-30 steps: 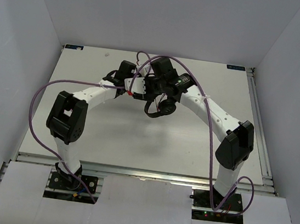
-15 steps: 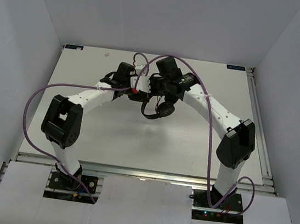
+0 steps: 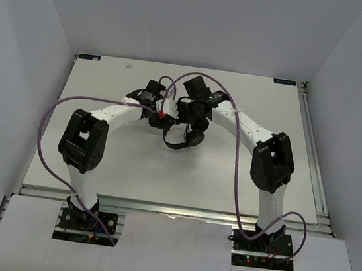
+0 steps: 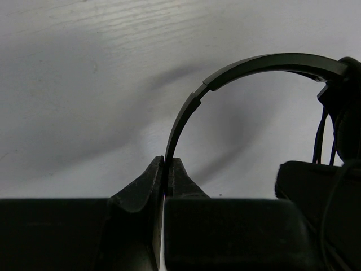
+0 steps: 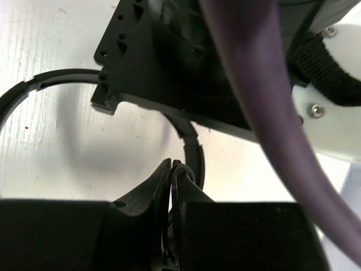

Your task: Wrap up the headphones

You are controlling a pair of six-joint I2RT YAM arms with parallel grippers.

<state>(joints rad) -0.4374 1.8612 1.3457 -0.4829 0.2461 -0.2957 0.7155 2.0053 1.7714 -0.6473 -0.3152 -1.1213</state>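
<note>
The headphones (image 3: 196,138) are seen near the tabletop's middle, slightly toward the far edge, their headband (image 4: 186,110) pinched between the left gripper's (image 4: 165,164) closed jaws, another thin part clamped by the right gripper (image 5: 171,165).

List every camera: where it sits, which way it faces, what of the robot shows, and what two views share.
Top external: above and behind the bases, looking down on the table; both arms, headphones mid-table.
Left wrist: on the left arm, looking past the left pincer, shut on the headband.
Right wrist: looking past the shut right pincer at the left arm's wrist and purple cable.
Both wrist views share the headband.
</note>
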